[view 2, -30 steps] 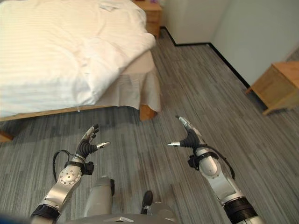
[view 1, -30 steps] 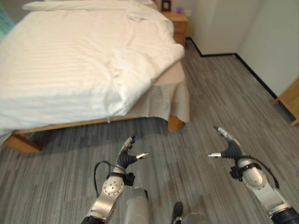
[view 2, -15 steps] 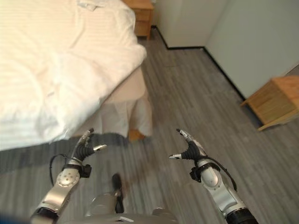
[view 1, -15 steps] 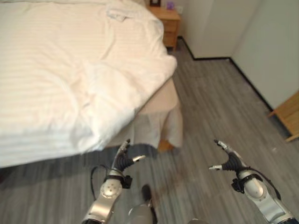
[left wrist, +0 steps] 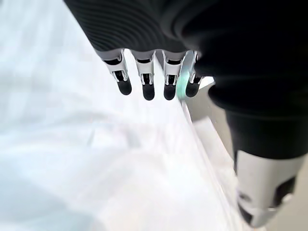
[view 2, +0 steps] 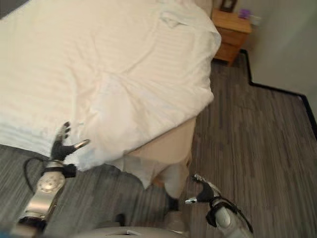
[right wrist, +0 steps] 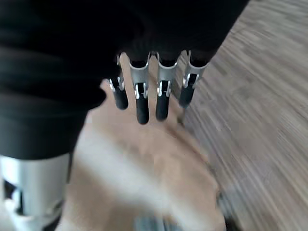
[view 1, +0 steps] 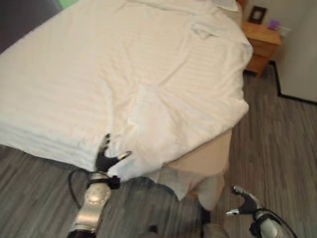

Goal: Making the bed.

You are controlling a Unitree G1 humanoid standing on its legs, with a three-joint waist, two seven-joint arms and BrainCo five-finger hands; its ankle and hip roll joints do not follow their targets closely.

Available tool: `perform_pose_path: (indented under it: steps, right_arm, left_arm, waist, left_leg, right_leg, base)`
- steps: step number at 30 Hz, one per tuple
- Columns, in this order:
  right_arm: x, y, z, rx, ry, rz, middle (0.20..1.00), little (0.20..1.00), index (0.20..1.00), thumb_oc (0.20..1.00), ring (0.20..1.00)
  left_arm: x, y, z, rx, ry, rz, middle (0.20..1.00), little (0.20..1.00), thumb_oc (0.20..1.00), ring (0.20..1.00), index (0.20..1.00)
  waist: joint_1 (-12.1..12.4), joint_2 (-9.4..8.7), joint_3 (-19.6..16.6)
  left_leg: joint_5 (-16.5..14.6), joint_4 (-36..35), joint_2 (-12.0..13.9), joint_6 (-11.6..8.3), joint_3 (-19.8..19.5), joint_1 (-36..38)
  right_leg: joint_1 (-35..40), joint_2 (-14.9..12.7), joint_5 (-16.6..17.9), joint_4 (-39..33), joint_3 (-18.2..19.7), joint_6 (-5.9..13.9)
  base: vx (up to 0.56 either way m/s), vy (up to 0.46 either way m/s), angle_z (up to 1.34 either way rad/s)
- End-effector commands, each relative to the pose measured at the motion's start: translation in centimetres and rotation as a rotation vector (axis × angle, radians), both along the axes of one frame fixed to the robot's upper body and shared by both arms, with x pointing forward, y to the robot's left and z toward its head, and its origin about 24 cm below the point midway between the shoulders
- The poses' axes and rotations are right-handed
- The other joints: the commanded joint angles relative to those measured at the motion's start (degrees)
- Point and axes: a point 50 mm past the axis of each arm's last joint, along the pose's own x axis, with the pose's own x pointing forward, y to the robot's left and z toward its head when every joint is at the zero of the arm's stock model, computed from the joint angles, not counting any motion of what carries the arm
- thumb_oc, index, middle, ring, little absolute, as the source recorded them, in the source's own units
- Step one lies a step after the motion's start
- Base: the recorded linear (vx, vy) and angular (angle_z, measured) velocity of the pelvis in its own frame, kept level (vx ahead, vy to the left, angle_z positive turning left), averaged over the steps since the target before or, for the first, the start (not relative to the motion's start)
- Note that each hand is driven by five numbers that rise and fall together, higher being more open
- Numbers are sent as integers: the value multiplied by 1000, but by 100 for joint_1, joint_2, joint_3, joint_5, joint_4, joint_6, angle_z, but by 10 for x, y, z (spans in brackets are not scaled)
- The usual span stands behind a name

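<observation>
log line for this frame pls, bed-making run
stage: reaching for bed | left hand: open, at hanging edge of white duvet | right hand: open, low by bed corner over floor | duvet: rumpled, corner undone

The white duvet (view 1: 133, 84) is blocking everything from ten to one o'clock, its edge hanging just ahead of the left hand (view 1: 105, 159). Open grey floor (view 2: 257, 134) is lying free toward three o'clock, the wooden nightstand (view 2: 231, 27) standing at one.

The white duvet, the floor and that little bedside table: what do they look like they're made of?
Duvet: soft white fabric, probably cotton, with faint woven stripes and creases.
Floor: grey planks with streaky grain, wood-look, possibly laminate or vinyl.
Bedside table: light orange-brown wood or veneer, smooth matte finish.
</observation>
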Motion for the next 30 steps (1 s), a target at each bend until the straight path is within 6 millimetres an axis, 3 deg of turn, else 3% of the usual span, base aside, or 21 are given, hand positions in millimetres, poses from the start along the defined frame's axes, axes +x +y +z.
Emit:
perform_pose_path:
  steps: [1, 3, 4, 6, 9, 13, 18, 22, 24, 25, 26, 27, 30]
  right_arm:
    - [12, -15, 35, -57, -145, 61, 1000, 1000, 1000, 1000, 1000]
    - [3, -28, 38, -102, -128, 63, 1000, 1000, 1000, 1000, 1000]
    - [3, -29, 39, -102, -129, 59, 1000, 1000, 1000, 1000, 1000]
    - [-9, -44, 40, -167, -94, 70, 1000, 1000, 1000, 1000, 1000]
    - [-22, -54, 34, -188, -34, 48, 1000, 1000, 1000, 1000, 1000]
    - [-30, -61, 28, -210, 13, 36, 1000, 1000, 1000, 1000, 1000]
    - [-30, -60, 22, -209, 24, 27, 1000, 1000, 1000, 1000, 1000]
    - [-31, -54, 15, -195, 41, 31, 1000, 1000, 1000, 1000, 1000]
    - [-24, -53, 16, -191, 30, 39, 1000, 1000, 1000, 1000, 1000]
    - [-16, -50, 20, -172, 4, 49, 1000, 1000, 1000, 1000, 1000]
    - [-14, -49, 20, -168, 0, 47, 1000, 1000, 1000, 1000, 1000]
    - [-11, -48, 23, -161, -11, 56, 1000, 1000, 1000, 1000, 1000]
    - [4, -37, 30, -105, -71, 70, 1000, 1000, 1000, 1000, 1000]
  left_arm:
    - [35, 0, 79, 211, -328, -8, 1000, 1000, 1000, 1000, 1000]
    - [46, 4, 101, 257, -397, 35, 1000, 1000, 1000, 1000, 1000]
    - [48, 3, 101, 256, -400, 33, 1000, 1000, 1000, 1000, 1000]
    - [60, 10, 127, 334, -451, 84, 1000, 1000, 1000, 1000, 1000]
    - [64, 24, 140, 409, -435, 133, 1000, 1000, 1000, 1000, 1000]
    - [73, 36, 140, 465, -340, 168, 1000, 1000, 1000, 1000, 1000]
    - [84, 68, 132, 611, -110, 306, 1000, 1000, 1000, 1000, 1000]
    - [91, 73, 139, 680, -63, 337, 1000, 1000, 1000, 1000, 1000]
    - [100, 72, 148, 698, -69, 355, 1000, 1000, 1000, 1000, 1000]
    - [110, 68, 167, 726, -101, 357, 1000, 1000, 1000, 1000, 1000]
    - [111, 68, 169, 728, -106, 358, 1000, 1000, 1000, 1000, 1000]
    - [112, 71, 174, 741, -99, 367, 1000, 1000, 1000, 1000, 1000]
    - [114, 83, 194, 789, -79, 429, 1000, 1000, 1000, 1000, 1000]
  waist:
    - [-344, 191, -293]
    - [-489, 294, -285]
    - [-500, 304, -274]
    - [-821, 410, -232]
    - [-1025, 512, -274]
    - [-1153, 584, -316]
    - [-1317, 612, -233]
    - [-1327, 598, -245]
    - [-1377, 562, -124]
    - [-1421, 553, 26]
    - [-1426, 513, 52]
    - [-1447, 539, 86]
    - [-1538, 526, 216]
  left_leg:
    - [145, -470, 389, -46, 338, 228]
    - [348, -431, 504, -114, 638, 144]
    - [360, -434, 511, -122, 606, 135]
    - [570, -412, 602, -140, 1445, 9]
    - [642, -470, 698, -264, 1748, 80]
    - [665, -470, 836, -346, 1862, 98]
    - [620, -470, 856, -383, 1951, -90]
    - [587, -470, 850, -382, 1942, -409]
    - [644, -470, 856, -383, 1902, -601]
    - [569, -470, 830, -416, 1779, -814]
    - [707, -470, 833, -383, 1843, -890]
    - [585, -470, 824, -421, 1773, -936]
    - [646, -470, 828, -431, 1891, -1394]
  right_leg:
    - [-325, -73, -400, -335, -181, 100]
    - [-196, -60, -564, -335, -399, 61]
    - [-185, -58, -572, -335, -433, 56]
    - [-107, -64, -676, -335, -663, -2]
    - [-117, 3, -639, -335, -693, -15]
    - [-118, 73, -696, -335, -753, -25]
    - [-474, 118, -540, -335, -645, 36]
    - [-883, 133, -436, -335, -571, 65]
    - [-1103, 131, -349, -335, -522, 61]
    - [-1356, 110, -331, -335, -422, 107]
    - [-1424, 113, -220, -335, -454, 61]
    - [-1492, 109, -289, -335, -407, 120]
    - [-2019, 139, -159, -335, -311, 195]
  base:
    - [251, -210, 0]
    - [147, -140, -16]
    - [47, -89, 13]
    - [74, -88, 46]
    - [107, -54, 13]
    - [86, -48, -17]
    - [25, -4, -11]
    - [-48, 11, -21]
    - [-66, 19, 0]
    - [-120, -8, 0]
    - [-37, 15, 2]
    - [-41, -6, -1]
    - [-68, 15, -8]
